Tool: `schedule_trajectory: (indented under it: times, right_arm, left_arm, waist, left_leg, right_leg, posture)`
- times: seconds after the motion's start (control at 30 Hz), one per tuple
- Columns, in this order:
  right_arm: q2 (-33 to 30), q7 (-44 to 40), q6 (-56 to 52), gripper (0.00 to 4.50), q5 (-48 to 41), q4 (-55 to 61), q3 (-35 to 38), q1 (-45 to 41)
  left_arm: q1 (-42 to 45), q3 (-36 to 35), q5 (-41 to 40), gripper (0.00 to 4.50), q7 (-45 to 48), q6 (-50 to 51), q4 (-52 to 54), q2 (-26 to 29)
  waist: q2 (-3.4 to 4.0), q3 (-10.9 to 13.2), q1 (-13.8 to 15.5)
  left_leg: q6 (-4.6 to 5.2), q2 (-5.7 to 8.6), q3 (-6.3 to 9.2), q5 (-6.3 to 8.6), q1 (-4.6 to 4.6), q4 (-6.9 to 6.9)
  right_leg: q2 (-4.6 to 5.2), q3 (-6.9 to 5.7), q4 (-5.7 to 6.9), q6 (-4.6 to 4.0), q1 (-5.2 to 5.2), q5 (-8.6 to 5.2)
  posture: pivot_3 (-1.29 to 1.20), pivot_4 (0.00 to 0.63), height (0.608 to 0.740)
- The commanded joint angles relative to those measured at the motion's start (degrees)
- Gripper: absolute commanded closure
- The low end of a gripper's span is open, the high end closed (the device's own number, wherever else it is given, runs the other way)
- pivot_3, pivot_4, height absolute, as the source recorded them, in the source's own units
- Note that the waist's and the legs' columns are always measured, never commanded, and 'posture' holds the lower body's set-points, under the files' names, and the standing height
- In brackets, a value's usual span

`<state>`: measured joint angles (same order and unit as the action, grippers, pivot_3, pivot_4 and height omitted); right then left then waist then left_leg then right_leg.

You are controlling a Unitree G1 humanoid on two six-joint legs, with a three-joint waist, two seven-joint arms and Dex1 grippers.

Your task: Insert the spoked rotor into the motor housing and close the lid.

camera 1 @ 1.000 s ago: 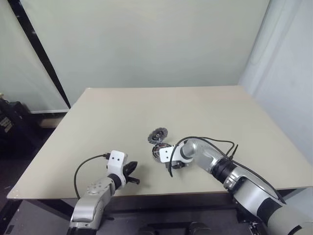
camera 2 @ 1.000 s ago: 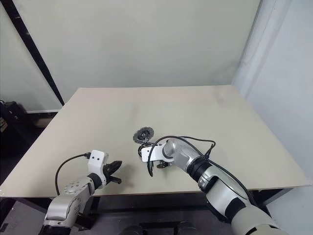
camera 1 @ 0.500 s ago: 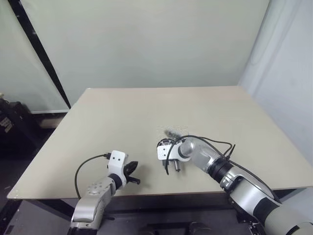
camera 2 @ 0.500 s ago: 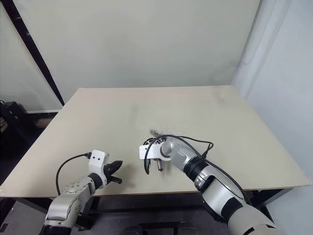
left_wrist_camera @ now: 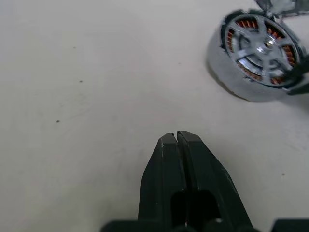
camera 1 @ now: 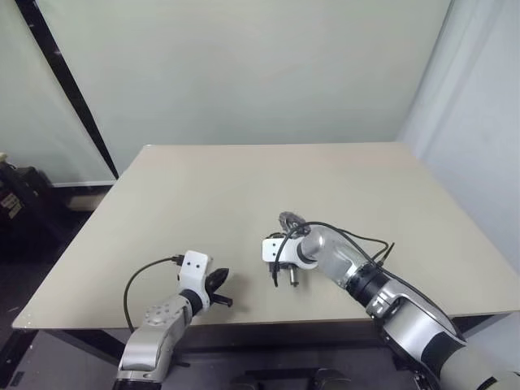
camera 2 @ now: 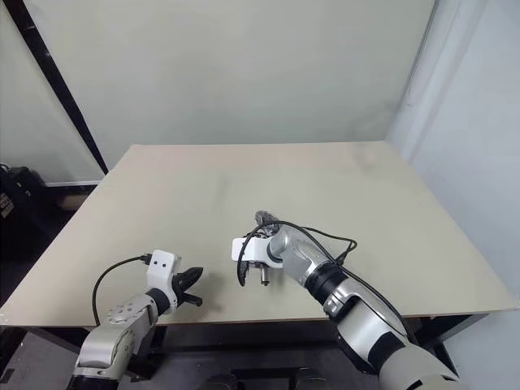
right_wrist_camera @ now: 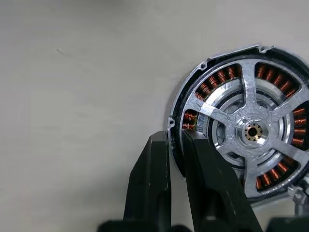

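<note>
Quick update on the right gripper (right_wrist_camera: 175, 137): its 2 black fingers are pinched nearly together on the edge of the motor housing (right_wrist_camera: 219, 76). 1 finger sits outside the rim and the other just inside, over the copper windings. There's only a thin slit between them, so it has hold of the rim.

The spoked rotor (right_wrist_camera: 252, 131) is sitting inside the housing, its silver spokes lying across the copper ring with the hub in the middle. From the left wrist view the housing looks flat on the table (camera 1: 203, 187), near the front edge and a bit right of centre.

The biggest change from 1 second ago is the lid (camera 1: 290, 220). It was lying just behind the housing, slightly to the robot's left. Now it's behind the right wrist, off to the robot's right of its old spot. It looks like a small dark disc, maybe tipped up on edge, but I can't really tell from here. I also can't tell whether it touches the housing.

The right wrist has also turned a little over the housing since then. The housing itself looks to be in about the same place.

The left gripper (left_wrist_camera: 176, 136) hasn't budged. Its fingers are pressed fully together with nothing in them, and it's hovering low over bare table, well to the left of the housing.
</note>
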<state>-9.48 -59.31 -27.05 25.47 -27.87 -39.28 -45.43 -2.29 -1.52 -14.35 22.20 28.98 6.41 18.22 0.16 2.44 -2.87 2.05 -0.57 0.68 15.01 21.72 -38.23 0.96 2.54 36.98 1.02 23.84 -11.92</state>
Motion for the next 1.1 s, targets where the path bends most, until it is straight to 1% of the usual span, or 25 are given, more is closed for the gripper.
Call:
schedule_trajectory:
  times: [0.03,0.17,0.27,0.37,0.47,0.57,0.7,0.77,0.93,1.1]
  right_arm:
    - [-0.88,-5.57,-8.47,4.41,-2.33,11.22,1.40,0.64]
    - [-0.49,-7.92,-22.35,4.41,-4.27,19.24,1.31,3.72]
    - [0.56,-5.00,-28.75,4.41,-4.88,20.56,1.52,4.90]
    - [2.33,-0.40,-32.33,4.41,-5.25,20.18,2.23,5.56]
    - [5.41,3.64,-35.51,4.41,-7.17,19.92,3.52,5.86]
    - [7.10,6.08,-38.34,4.41,-9.08,20.99,3.57,6.50]
    - [11.71,11.05,-44.71,4.41,-11.75,22.62,5.47,8.25]
    - [12.46,12.40,-47.05,4.41,-13.12,24.16,5.71,9.18]
    - [11.82,14.68,-48.78,4.41,-16.51,27.62,4.38,10.29]
    - [10.68,15.90,-44.84,4.41,-18.33,25.55,2.85,8.01]
  left_arm:
    - [0.79,-0.55,0.22,4.50,0.27,-1.66,0.45,0.11]
    - [0.47,-0.70,0.40,4.50,0.71,-2.45,-0.41,0.38]
    - [-0.26,-0.26,0.81,4.50,0.91,-2.83,-0.09,0.53]
    - [-1.41,1.18,2.15,4.50,0.83,-3.45,0.76,0.74]
    - [-1.94,1.74,2.44,4.50,1.03,-3.68,1.12,0.51]
    - [-2.07,1.98,2.86,4.50,1.03,-3.81,1.19,0.11]
    - [-1.96,2.59,3.28,4.50,0.62,-4.19,1.36,-0.52]
    - [-1.91,2.62,3.41,4.50,0.49,-4.30,1.47,-0.69]
    - [-1.87,2.83,3.95,4.50,0.42,-4.57,1.53,-0.48]
    - [-1.55,2.81,4.14,4.50,0.37,-4.52,1.58,-0.62]
  waist:
    - [0.00,0.00,0.00]
    - [-0.01,0.00,0.01]
    - [0.00,0.00,0.00]
    - [-0.01,-0.01,-0.01]
    - [-0.01,-0.01,0.05]
    - [-0.02,-0.01,0.02]
    - [-0.04,-0.03,-0.01]
    - [-0.08,-0.05,-0.05]
    - [-0.13,-0.08,-0.07]
    - [-0.15,-0.09,-0.09]
  left_leg:
    - [0.00,0.00,0.01,0.00,0.01,0.00]
    - [0.00,-0.01,0.01,0.00,0.00,0.00]
    - [-0.01,-0.01,0.00,0.00,-0.02,-0.01]
    - [-0.02,-0.01,-0.01,0.01,-0.08,-0.01]
    - [-0.04,0.01,-0.01,0.00,-0.02,-0.01]
    - [-0.05,0.00,0.00,0.00,0.05,-0.01]
    - [-0.07,-0.01,-0.01,0.01,0.06,0.00]
    - [-0.07,-0.02,0.00,0.01,0.07,0.03]
    - [-0.08,-0.03,-0.02,0.02,0.08,0.05]
    - [-0.07,-0.03,-0.02,0.01,0.07,0.05]
  right_leg:
    - [0.00,-0.01,0.00,0.00,0.01,0.00]
    - [-0.01,-0.04,0.02,0.00,0.02,0.00]
    - [-0.01,-0.05,0.05,-0.01,0.02,0.00]
    - [-0.01,-0.04,0.06,-0.01,0.00,0.00]
    - [0.00,-0.08,0.05,-0.01,0.03,-0.01]
    - [0.02,-0.06,0.05,-0.01,0.11,0.00]
    - [0.01,-0.05,0.05,0.00,0.14,0.00]
    - [0.00,-0.05,0.05,0.00,0.17,0.00]
    - [-0.01,-0.04,0.05,0.00,0.23,0.00]
    - [-0.01,-0.06,0.05,-0.01,0.27,-0.01]
  posture:
    - [0.00,0.000,0.740]
    - [0.00,0.000,0.740]
    - [0.00,0.000,0.740]
    - [0.00,0.000,0.740]
    - [0.00,0.000,0.740]
    - [0.00,0.000,0.740]
    - [0.00,0.000,0.740]
    - [0.00,0.000,0.740]
    - [0.00,0.000,0.740]
    - [0.00,0.000,0.740]
